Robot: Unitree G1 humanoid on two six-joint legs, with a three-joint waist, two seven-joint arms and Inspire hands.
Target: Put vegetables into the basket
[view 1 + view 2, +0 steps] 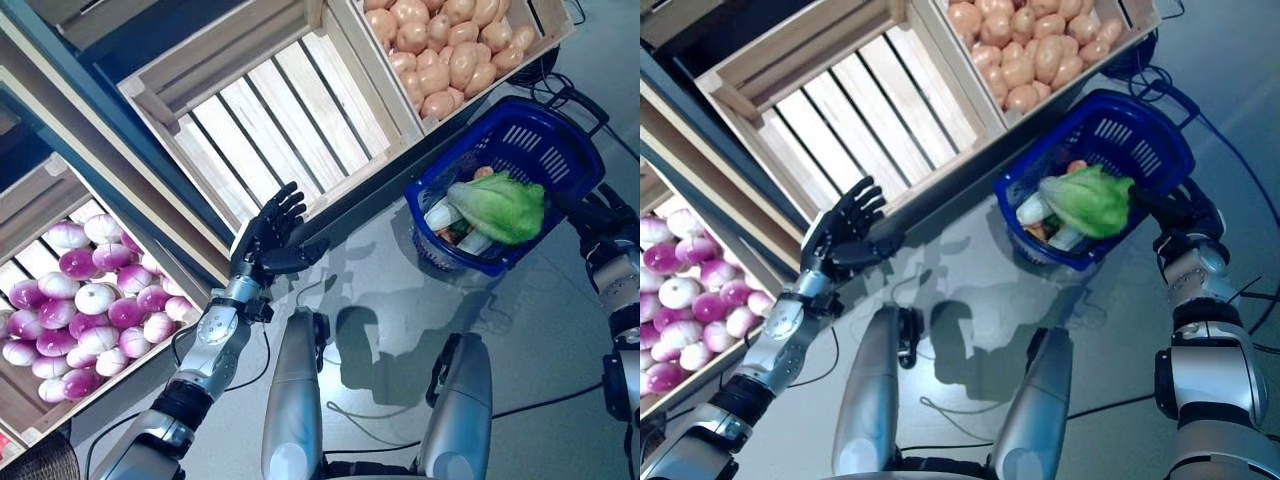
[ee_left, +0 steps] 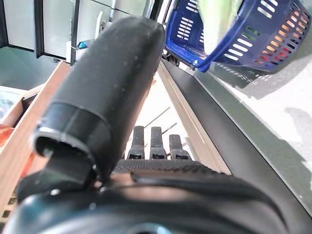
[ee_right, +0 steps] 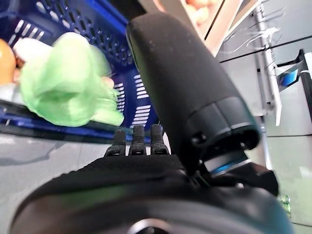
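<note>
The blue plastic basket [image 1: 548,135] stands on the grey floor at the right. A light green leafy cabbage [image 1: 500,206] is dropping into it, over white and orange vegetables [image 1: 441,216]. It also shows in the right wrist view [image 3: 63,83]. My left hand [image 1: 268,238] is open and empty, fingers straight, at the front edge of an empty slatted wooden crate [image 1: 270,100]. My right hand [image 1: 1185,208] is open beside the basket's near right rim.
The wooden stand runs along the back, with a crate of round purple-and-white vegetables [image 1: 80,300] at the left and a crate of tan tubers [image 1: 445,45] behind the basket. Grey floor [image 1: 400,300] lies between my left hand and the basket.
</note>
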